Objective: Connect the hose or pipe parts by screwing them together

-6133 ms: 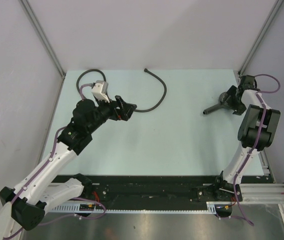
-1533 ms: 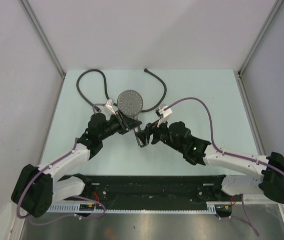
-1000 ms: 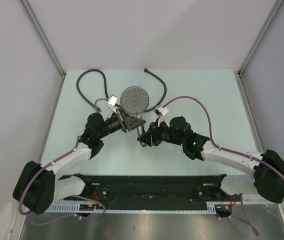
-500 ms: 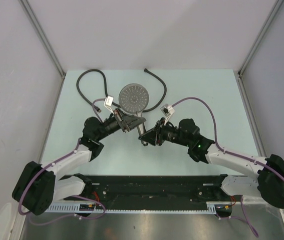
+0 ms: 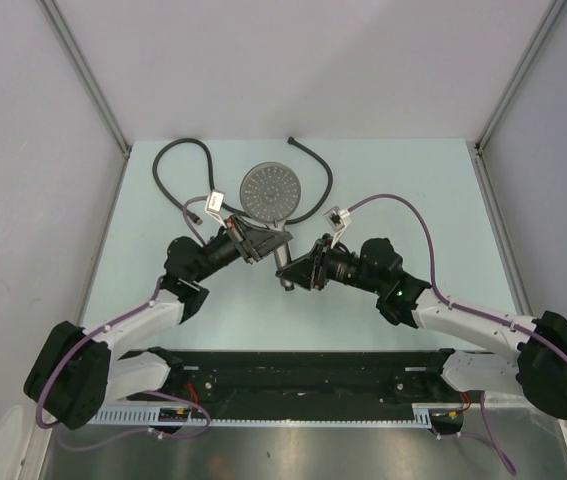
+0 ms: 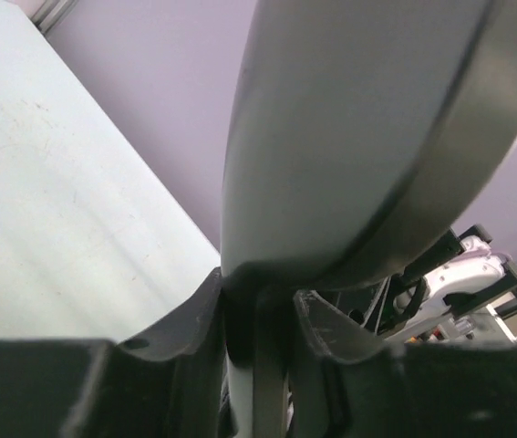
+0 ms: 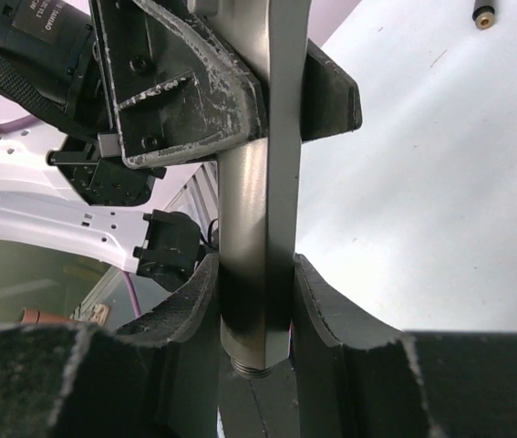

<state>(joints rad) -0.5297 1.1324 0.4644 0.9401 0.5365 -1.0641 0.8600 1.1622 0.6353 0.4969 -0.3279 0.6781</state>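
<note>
Holding the rigid, top-heavy shower head (image 5: 270, 190) above the bench (image 5: 413, 190), you pinch its slick handle with the right gripper (image 5: 288, 276) fingers. The left gripper (image 5: 269, 242) fingers flank the neck; they're clamped. The floppy hose (image 5: 177, 148) lies behind; grab it near an end.

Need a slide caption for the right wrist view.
Right pincer and left pincer both clamp the shower head handle, its threaded end bare; hose end lies apart on the table.

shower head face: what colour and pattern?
The shower head face is dark grey, covered in small dots; shows best in top external view.
</note>
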